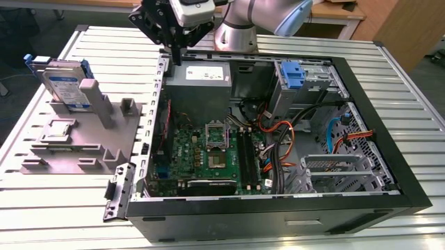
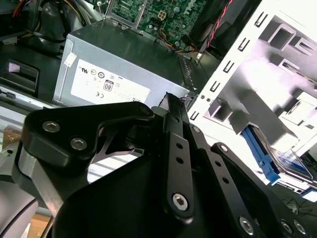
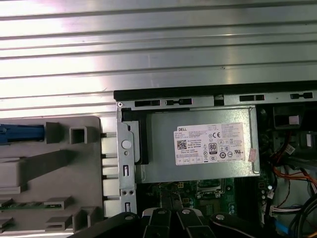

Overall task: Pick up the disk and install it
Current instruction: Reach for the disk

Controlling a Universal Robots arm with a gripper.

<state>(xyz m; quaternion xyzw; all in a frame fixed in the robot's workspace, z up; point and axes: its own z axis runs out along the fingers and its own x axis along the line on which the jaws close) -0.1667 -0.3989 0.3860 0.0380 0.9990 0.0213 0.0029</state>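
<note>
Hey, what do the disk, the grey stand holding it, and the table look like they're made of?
Disk: silver-grey body, likely metal, paper-like label, glossy blue plastic rails. Stand: matte grey, uniformly moulded, probably plastic. Table: bare ribbed metal, likely aluminium, from its bright sheen.

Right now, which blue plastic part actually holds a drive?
The disk standing on the grey fixture outside the case; the blue latch inside the case is bare.

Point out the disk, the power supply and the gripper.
disk (image 1: 64, 87): exterior view, on its white-and-blue label.
power supply (image 3: 208, 144): first wrist view, on its white label.
gripper (image 1: 178, 58): exterior view, at the tips of its jaws.
</note>
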